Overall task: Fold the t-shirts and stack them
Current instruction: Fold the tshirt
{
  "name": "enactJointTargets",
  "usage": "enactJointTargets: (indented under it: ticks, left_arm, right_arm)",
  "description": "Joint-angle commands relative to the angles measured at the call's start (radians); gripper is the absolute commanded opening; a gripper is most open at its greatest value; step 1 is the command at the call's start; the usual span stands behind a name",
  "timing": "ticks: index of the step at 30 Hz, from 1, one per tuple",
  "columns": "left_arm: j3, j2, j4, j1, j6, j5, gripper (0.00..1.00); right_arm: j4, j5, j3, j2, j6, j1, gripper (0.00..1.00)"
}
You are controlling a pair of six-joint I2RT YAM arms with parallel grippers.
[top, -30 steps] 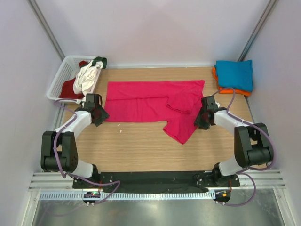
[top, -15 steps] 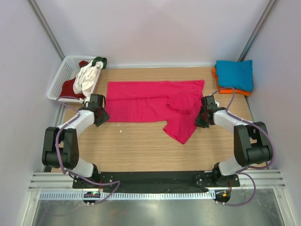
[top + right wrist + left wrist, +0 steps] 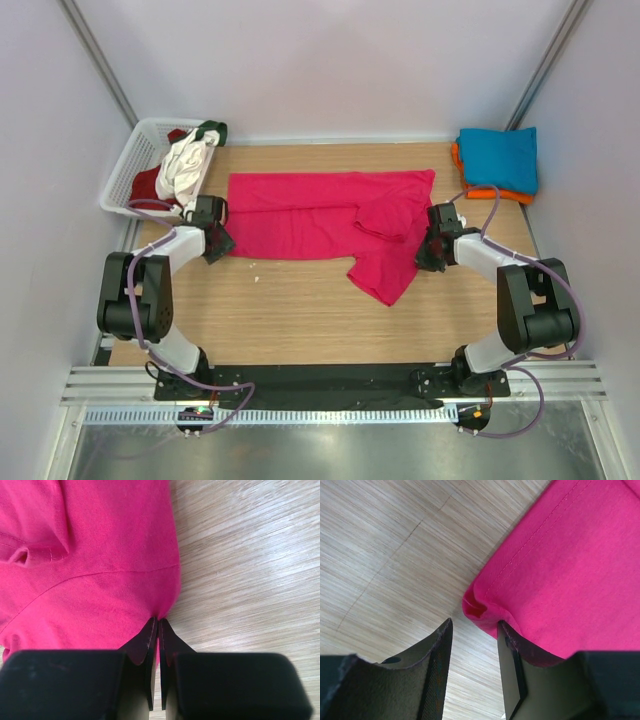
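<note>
Top external view: magenta t-shirt lies spread across mid table, its right part rumpled w/ a flap reaching toward the near edge. Left hand sits at the shirt's near-left corner; left wrist view shows its fingers spread, corner fold btwn the tips, one finger touching the cloth. Right hand is at the shirt's right edge, fingers pressed together, pinching the hem. Teal t-shirt lies folded on orange t-shirt at far right. Basket far left holds more shirts.
</note>
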Motion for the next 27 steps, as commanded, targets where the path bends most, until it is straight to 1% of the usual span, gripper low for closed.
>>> enactJointTargets:
  ticks: [1, 8, 12, 15, 21, 24, 27]
  left_arm:
    - [0.033, -0.046, 0.038, -0.003, -0.022, 0.000, 0.43]
    - [0.025, -0.094, 0.024, -0.003, -0.061, 0.003, 0.46]
    - [0.034, -0.080, 0.024, -0.001, -0.067, 0.000, 0.47]
    - [0.045, -0.040, 0.019, -0.003, -0.070, 0.000, 0.46]
    - [0.027, -0.011, 0.007, -0.003, -0.087, -0.039, 0.41]
    - [0.019, -0.006, 0.005, -0.003, -0.085, -0.057, 0.38]
    - [0.015, 0.004, 0.005, -0.003, -0.091, -0.062, 0.31]
  right_arm:
    - [-0.024, 0.022, 0.027, 0.008, -0.001, 0.000, 0.09]
    - [-0.026, 0.025, 0.041, 0.022, 0.003, 0.001, 0.09]
    - [-0.029, 0.025, 0.049, 0.030, 0.000, 0.001, 0.09]
    - [-0.027, 0.025, 0.050, 0.033, -0.003, 0.001, 0.09]
    - [-0.034, 0.029, 0.063, 0.051, -0.003, 0.001, 0.09]
    - [-0.032, 0.028, 0.070, 0.056, 0.006, 0.000, 0.06]
    - [-0.026, 0.028, 0.076, 0.057, 0.013, 0.001, 0.04]
